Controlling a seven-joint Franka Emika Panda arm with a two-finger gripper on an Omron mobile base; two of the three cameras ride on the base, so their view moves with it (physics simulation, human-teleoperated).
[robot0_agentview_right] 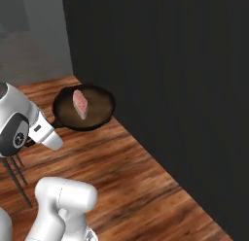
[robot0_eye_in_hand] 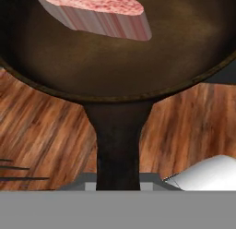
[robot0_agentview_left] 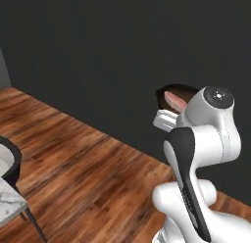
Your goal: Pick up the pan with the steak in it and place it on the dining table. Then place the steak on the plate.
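While the white arm [robot0_agentview_right: 29,128] reaches out over the wooden floor [robot0_agentview_right: 126,172], the pan [robot0_agentview_right: 95,109] hangs in the air, carried by its short dark handle [robot0_eye_in_hand: 117,145]; in the hand view that handle runs straight down from the pan's rim toward six o'clock and disappears between the fingers, which are closed on it, though their tips are hidden under the handle; the steak [robot0_agentview_right: 80,104] lies inside the pan, pinkish-red with a paler striped edge, sitting toward twelve o'clock of the bowl in the hand view and a little left of centre in the right base view; from the left base view the pan [robot0_agentview_left: 171,92] and the steak [robot0_agentview_left: 175,101] peek out at about nine o'clock from the arm's round wrist joint [robot0_agentview_left: 215,102], mostly hidden behind it; beneath the pan there is nothing but floor planks, and a dark wall [robot0_agentview_right: 170,65] rises just behind it; at the far left edge of the left base view, around eight o'clock, a dark stool [robot0_agentview_left: 12,168] stands beside a corner of marble desk [robot0_agentview_left: 7,200], well apart from the pan.
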